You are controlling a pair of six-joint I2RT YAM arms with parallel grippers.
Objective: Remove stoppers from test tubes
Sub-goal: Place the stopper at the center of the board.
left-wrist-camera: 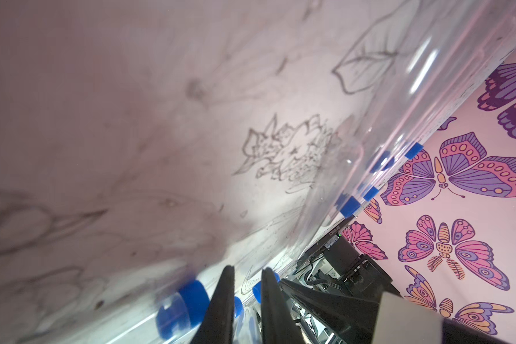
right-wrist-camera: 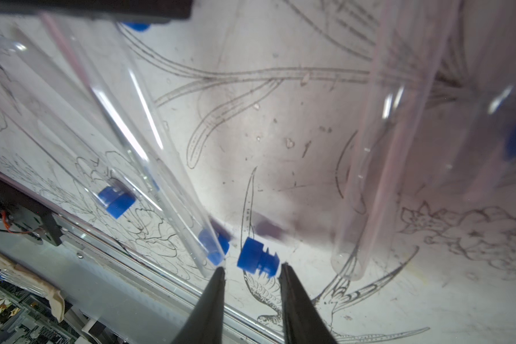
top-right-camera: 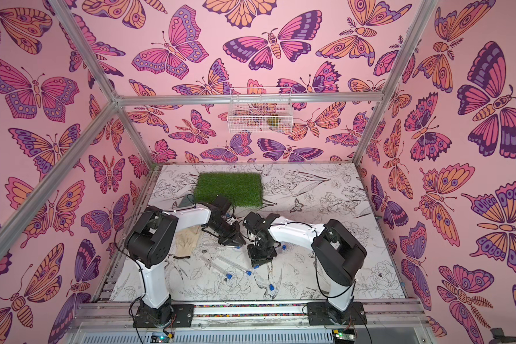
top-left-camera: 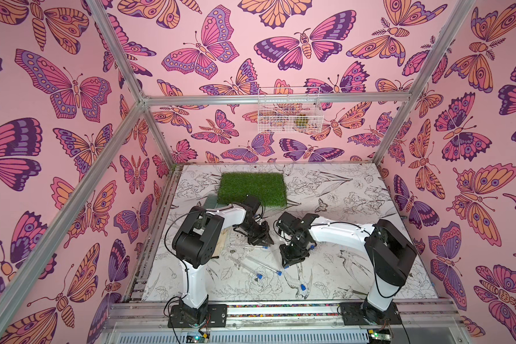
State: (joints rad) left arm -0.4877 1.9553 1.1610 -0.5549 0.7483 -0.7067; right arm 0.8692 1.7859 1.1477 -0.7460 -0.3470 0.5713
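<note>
One round bright blue plastic stopper (right-wrist-camera: 258, 259) is seen loose just ahead of the right gripper (right-wrist-camera: 252, 269), whose jaws stand parted wider than the plug, with nothing clamped. Whether it is resting on the white line-drawn tabletop (top-left-camera: 355, 268) or dropping cannot be told. Close beside it, a slim clear test tube (right-wrist-camera: 367, 184) shows an open mouth. Two more clear tubes (right-wrist-camera: 137, 140) lie near, blue plugs still seated.

On the left gripper (left-wrist-camera: 248, 269) the jaws stand narrow; whether a tube is clamped cannot be made out.

Risks, as judged:
- The loose plug is round and could roll under the lying tubes or toward the table edge.
- It could be mistaken for a seated plug on the next pick.
- The clear tubes look slick and lie crowded, so one could be knocked or spun by the tips.
- Tube wall could be grabbed instead of plug.
</note>
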